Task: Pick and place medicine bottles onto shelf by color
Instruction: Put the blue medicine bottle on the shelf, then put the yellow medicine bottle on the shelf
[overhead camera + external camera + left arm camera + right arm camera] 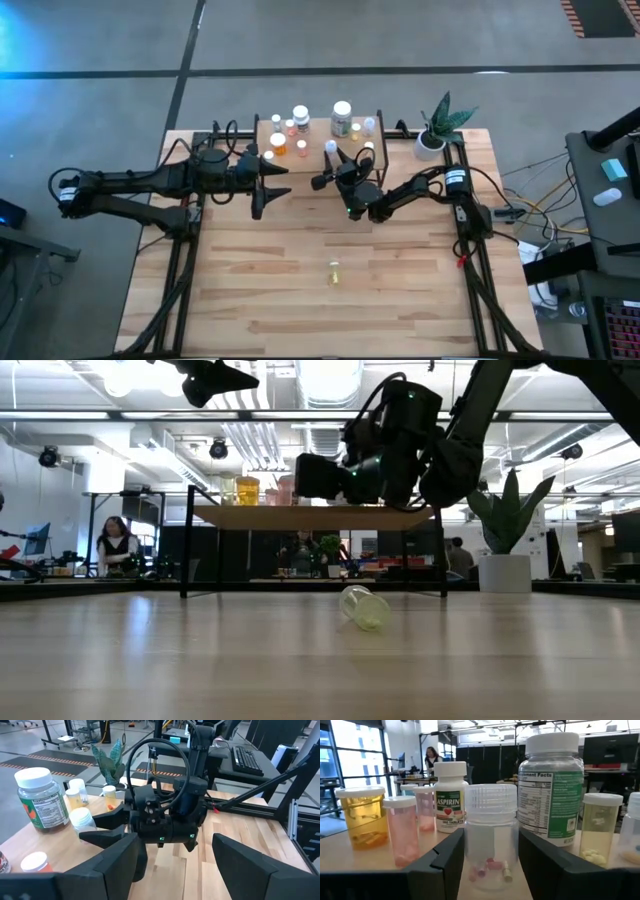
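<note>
Medicine bottles [300, 128] cluster on the shelf [262, 135]; beside it our right tool [330, 165] meets a white-capped one, while the left tool [268, 180] hangs released. Low down, a clear bottle [364, 607] lies toppled on the surface [320, 660] before the shelf. At the right wrist, our fingers [445, 865] flank a clear bottle [493, 837] upright on the shelf; we cannot tell whether they grip it.

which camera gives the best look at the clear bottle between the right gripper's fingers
The right wrist view: the clear bottle fills the frame centre, pills visible inside. The high view shows its white cap and part of its body; in the left wrist view it is partly hidden behind the gripper; the low view hides it.
</note>
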Motion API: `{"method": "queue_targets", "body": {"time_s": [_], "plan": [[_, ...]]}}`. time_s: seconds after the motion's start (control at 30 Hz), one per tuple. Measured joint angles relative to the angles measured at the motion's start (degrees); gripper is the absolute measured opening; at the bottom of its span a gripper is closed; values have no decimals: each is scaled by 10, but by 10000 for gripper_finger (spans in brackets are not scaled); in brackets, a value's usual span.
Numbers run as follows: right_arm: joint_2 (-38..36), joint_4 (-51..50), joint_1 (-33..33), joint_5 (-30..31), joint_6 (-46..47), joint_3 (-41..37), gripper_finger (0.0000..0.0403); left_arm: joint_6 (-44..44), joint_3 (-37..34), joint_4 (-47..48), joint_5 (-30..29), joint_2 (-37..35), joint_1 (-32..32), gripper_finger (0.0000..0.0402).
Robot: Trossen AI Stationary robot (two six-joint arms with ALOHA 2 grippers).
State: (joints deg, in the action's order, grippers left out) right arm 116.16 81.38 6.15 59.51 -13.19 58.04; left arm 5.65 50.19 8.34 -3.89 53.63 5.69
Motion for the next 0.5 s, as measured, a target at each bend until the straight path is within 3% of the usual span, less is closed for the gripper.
{"method": "queue_targets", "body": {"time_s": [0.5], "plan": [[-16, 1, -8, -11, -29, 1, 271, 0, -1, 0, 3, 0, 0, 240]]}}
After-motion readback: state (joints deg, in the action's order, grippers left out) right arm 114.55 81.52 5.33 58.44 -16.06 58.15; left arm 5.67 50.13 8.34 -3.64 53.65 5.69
